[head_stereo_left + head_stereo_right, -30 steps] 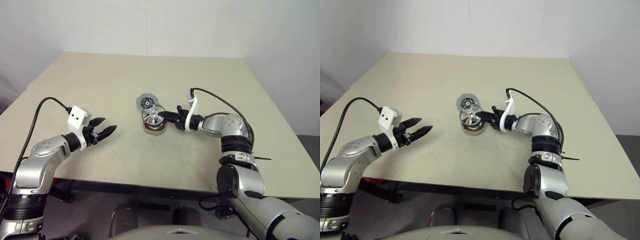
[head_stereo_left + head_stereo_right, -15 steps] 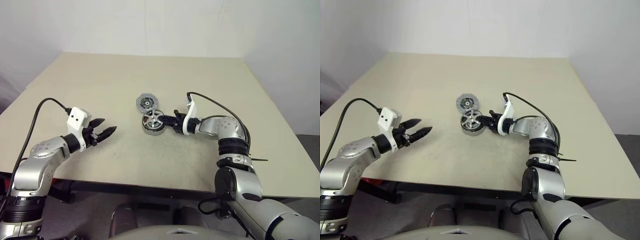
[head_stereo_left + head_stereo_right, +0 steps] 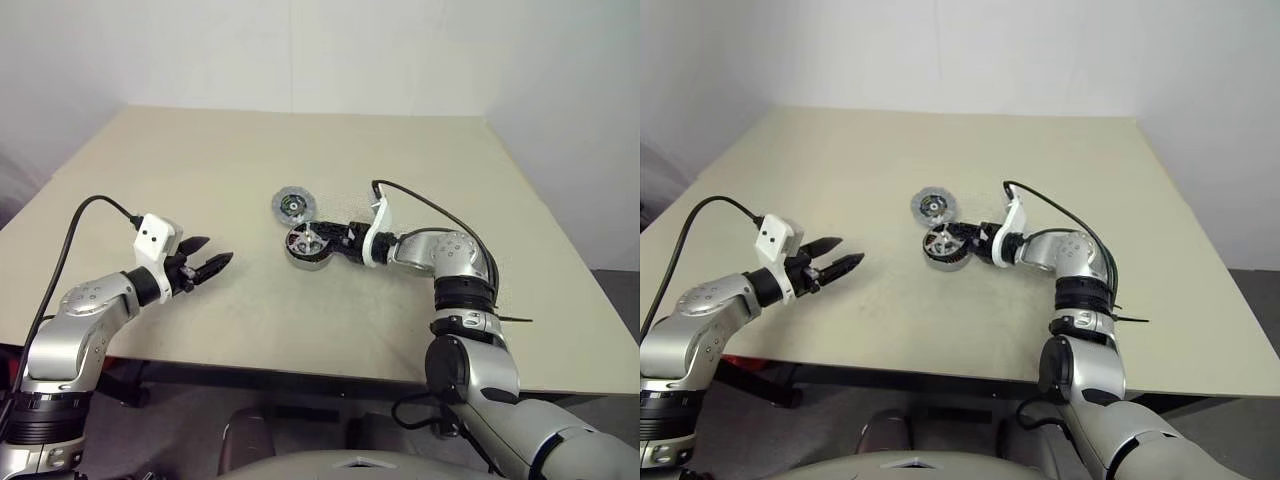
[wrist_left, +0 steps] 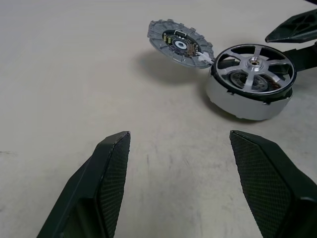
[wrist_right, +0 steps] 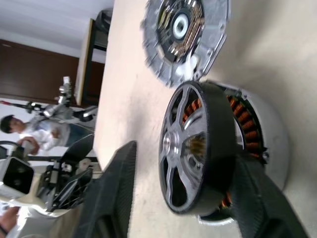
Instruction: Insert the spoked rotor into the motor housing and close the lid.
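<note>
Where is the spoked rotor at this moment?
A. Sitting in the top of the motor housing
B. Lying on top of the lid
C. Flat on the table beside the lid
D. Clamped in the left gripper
A: the spoked rotor sits in the motor housing, beside the lid.

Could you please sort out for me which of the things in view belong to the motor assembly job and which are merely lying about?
Belonging to the job:
- silver spoked rotor with dark rim, sitting tilted in the housing
- round silver motor housing with copper windings
- flat grey round vented metal lid, lying beside the housing
- right gripper, open at the rotor
- left gripper, open, apart

Lying about:
- only the beige table
</note>
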`<state>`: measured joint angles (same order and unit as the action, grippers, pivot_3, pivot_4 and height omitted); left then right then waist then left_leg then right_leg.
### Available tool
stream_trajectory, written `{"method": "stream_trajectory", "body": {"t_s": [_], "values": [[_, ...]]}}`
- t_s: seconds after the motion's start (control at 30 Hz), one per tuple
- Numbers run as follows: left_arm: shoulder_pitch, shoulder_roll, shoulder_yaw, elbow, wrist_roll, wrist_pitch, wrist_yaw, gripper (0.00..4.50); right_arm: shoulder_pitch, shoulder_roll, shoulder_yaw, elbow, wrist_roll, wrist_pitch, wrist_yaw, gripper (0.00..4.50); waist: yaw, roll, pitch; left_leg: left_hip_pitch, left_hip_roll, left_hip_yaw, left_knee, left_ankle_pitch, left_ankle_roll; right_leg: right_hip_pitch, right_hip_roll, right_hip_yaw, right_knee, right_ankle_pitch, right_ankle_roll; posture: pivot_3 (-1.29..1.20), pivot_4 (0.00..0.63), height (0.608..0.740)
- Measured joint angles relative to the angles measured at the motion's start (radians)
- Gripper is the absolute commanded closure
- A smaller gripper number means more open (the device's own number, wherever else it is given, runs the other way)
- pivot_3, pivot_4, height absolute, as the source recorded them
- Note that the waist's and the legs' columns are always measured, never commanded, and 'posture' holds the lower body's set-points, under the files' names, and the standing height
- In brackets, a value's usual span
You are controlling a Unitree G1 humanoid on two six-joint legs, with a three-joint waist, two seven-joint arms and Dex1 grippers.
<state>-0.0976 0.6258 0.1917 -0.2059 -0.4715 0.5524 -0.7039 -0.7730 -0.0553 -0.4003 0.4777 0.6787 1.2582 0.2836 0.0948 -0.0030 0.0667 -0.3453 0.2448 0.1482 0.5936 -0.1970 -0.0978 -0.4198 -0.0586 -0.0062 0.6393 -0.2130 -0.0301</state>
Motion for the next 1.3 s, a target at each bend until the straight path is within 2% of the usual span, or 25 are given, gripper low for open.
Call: {"method": "stream_trajectory", "body": {"t_s": [0.47,0.63,0.87,0.97,1.2,1.3], "values": [[-0.010,0.000,0.000,0.002,0.005,0.000,-0.002,1.10,0.082,-0.086,0.158,-0.143,-0.012,-0.070,0.160,1.51,0.001,0.000,0.000,-0.003,0.000,0.000,0.000,0.000,0.000,-0.002,0.000,0.000,-0.001,0.002,-0.004,0.00,0.000,0.740],[-0.014,0.000,-0.001,0.007,0.007,-0.001,-0.002,1.10,0.091,-0.147,0.264,-0.200,-0.091,-0.266,0.269,1.51,0.001,0.000,0.000,-0.003,0.000,0.000,0.000,0.000,0.000,-0.002,0.000,0.000,-0.001,0.002,-0.004,0.00,0.000,0.740],[-0.025,-0.002,-0.004,0.009,0.009,-0.001,-0.002,1.10,0.094,-0.143,0.360,-0.200,-0.153,-0.407,0.346,1.51,-0.001,0.000,0.000,-0.003,0.000,0.000,0.000,0.000,0.000,-0.002,0.000,0.000,0.000,0.002,-0.004,0.00,0.000,0.740],[-0.025,-0.002,-0.003,0.009,0.009,-0.002,-0.002,1.10,0.092,-0.119,0.380,-0.160,-0.179,-0.452,0.349,2.11,-0.001,0.000,0.000,-0.003,0.000,0.000,0.000,0.000,0.000,-0.002,0.000,0.000,0.000,0.002,-0.004,0.00,0.000,0.740],[-0.024,-0.002,-0.003,0.008,0.010,-0.002,0.000,1.10,0.093,-0.068,0.468,-0.070,-0.265,-0.525,0.377,4.49,-0.003,0.000,0.000,-0.004,0.000,0.000,0.000,0.000,0.000,-0.002,0.000,0.000,0.000,0.002,-0.004,0.00,0.000,0.740],[-0.017,-0.002,0.000,0.008,0.010,-0.002,0.004,1.10,0.116,-0.065,0.524,-0.051,-0.315,-0.578,0.390,4.49,-0.002,0.000,0.000,-0.003,0.000,0.000,0.000,0.000,0.000,-0.002,0.000,0.000,-0.001,0.002,-0.004,0.00,0.000,0.740]]}}
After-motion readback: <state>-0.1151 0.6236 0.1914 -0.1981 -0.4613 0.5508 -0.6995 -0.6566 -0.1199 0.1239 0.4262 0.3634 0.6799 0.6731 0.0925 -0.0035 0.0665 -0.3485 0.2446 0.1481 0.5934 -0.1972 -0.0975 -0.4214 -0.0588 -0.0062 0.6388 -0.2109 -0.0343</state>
